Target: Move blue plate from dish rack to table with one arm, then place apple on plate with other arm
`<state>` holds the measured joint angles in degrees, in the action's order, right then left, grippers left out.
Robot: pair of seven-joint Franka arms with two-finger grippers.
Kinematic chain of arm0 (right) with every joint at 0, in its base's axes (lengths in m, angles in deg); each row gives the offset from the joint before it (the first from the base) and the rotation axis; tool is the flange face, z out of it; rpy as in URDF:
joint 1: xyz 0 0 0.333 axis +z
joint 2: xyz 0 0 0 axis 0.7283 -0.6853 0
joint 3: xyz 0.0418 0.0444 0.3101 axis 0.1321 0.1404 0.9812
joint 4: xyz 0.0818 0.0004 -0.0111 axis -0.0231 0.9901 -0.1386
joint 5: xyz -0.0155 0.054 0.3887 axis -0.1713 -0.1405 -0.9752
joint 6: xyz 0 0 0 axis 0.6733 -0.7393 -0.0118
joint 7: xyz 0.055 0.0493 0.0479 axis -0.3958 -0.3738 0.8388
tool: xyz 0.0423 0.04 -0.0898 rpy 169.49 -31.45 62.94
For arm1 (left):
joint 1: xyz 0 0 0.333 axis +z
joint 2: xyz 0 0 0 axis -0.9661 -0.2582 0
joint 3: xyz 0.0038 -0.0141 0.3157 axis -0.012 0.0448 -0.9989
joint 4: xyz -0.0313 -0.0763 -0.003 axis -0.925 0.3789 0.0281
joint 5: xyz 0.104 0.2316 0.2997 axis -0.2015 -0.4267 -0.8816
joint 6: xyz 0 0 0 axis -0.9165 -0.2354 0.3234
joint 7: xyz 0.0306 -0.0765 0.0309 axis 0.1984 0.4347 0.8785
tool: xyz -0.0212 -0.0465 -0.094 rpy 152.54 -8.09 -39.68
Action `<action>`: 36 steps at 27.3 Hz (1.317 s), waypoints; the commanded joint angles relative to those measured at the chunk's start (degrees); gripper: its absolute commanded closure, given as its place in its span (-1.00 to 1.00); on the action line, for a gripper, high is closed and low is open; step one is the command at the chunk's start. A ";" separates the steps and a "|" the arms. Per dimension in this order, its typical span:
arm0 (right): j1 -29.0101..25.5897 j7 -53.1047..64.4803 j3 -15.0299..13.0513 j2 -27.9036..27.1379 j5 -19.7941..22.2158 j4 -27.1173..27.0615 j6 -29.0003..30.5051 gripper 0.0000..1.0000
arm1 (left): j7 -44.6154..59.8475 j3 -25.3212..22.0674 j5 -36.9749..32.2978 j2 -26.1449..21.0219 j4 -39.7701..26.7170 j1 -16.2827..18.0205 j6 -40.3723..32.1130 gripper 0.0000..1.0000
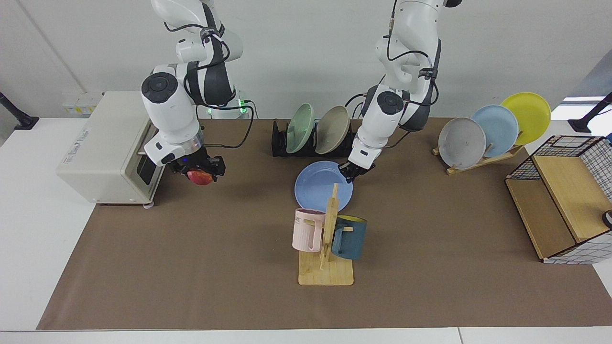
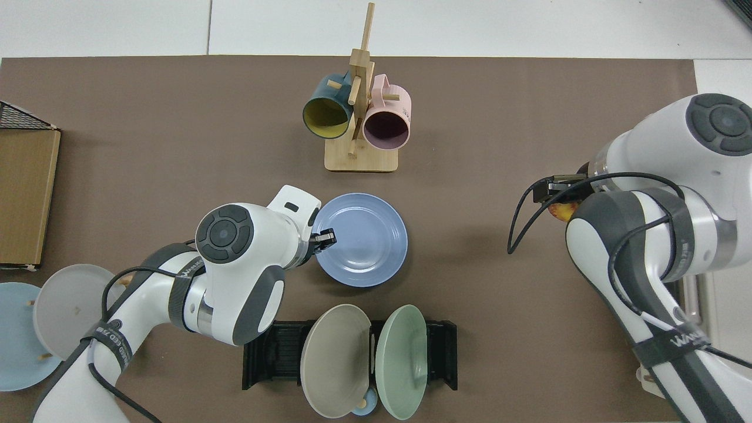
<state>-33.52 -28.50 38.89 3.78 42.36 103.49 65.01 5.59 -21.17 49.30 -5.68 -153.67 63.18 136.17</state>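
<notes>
The blue plate [image 1: 321, 186] lies level, low over the brown mat of the table [image 1: 191, 263], behind the mug tree; I cannot tell if it touches the mat. My left gripper [image 1: 351, 171] is shut on its rim, which the top view shows too, with gripper [image 2: 323, 239] and plate [image 2: 361, 239]. The black dish rack [image 1: 368, 138] behind it holds a green and a beige plate. My right gripper [image 1: 200, 173] hangs above the mat beside the white appliance, shut on the red apple [image 1: 200, 177]. From above, the apple [image 2: 561, 210] is mostly hidden by the arm.
A wooden mug tree [image 1: 325, 239] with a pink and a dark blue mug stands just in front of the plate. A white appliance [image 1: 105, 148] sits at one end. A wood stand [image 1: 517, 147] with grey, pale blue and yellow plates and a wire basket [image 1: 564, 200] sit at the other.
</notes>
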 commanded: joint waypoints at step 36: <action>16.92 -26.07 0.29 -1.97 0.01 -2.14 6.20 1.00 | -26.79 -3.52 -8.12 7.63 27.98 17.74 -49.94 -1.00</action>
<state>-20.95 -47.62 39.43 3.71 42.33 102.61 68.14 -16.73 -24.38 41.68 2.37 -129.58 78.92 90.62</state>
